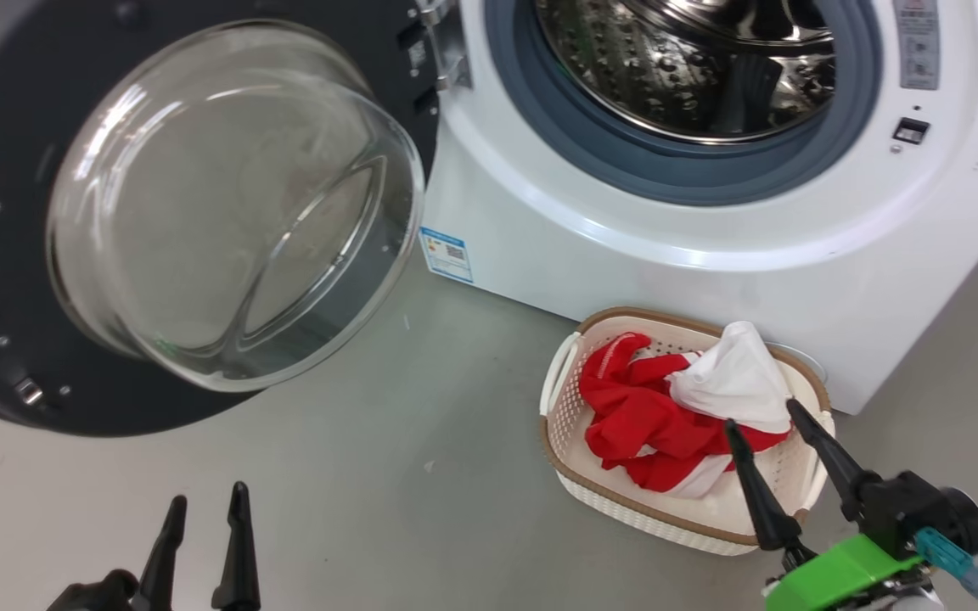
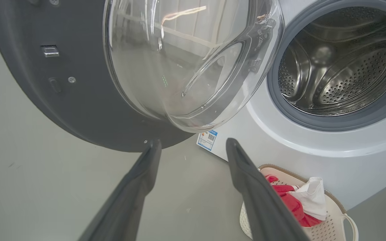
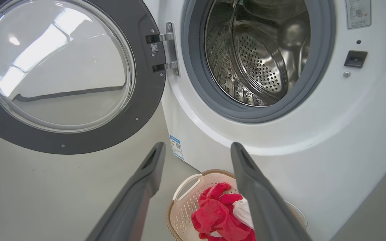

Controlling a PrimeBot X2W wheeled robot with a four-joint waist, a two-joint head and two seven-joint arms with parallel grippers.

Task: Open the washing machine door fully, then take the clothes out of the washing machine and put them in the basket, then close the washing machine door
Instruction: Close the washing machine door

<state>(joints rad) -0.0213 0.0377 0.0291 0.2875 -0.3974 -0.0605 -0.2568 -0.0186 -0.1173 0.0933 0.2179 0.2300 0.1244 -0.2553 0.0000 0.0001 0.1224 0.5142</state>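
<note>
Door point(image 1: 226, 212) stands wide open, out to the left of the machine point(image 1: 625, 255), hinge point(image 1: 446, 51) on its right edge beside the drum point(image 1: 693, 68), glass bowl bulging toward us. The left gripper point(image 1: 209, 496), fingers spread wide and empty, sits near and low, just under the door's bottom rim. That's the nearer arm for the push: the door lies up and far from it, with its free edge and latch point(image 1: 28, 390) off to the left. Over on the right, the right gripper point(image 1: 762, 416), also wide and empty, hovers over the near edge of the basket point(image 1: 561, 462). The clothes point(image 1: 642, 416) are heaped inside, red with white on top, and the basket sits right at the foot of the machine. Drum looks bare, so closing is my call for the next job. Hard to be sure, though: the drum's lower front dips behind the gasket point(image 1: 591, 144), the door's left edge runs out of frame, and its outer face is out of sight.
</note>
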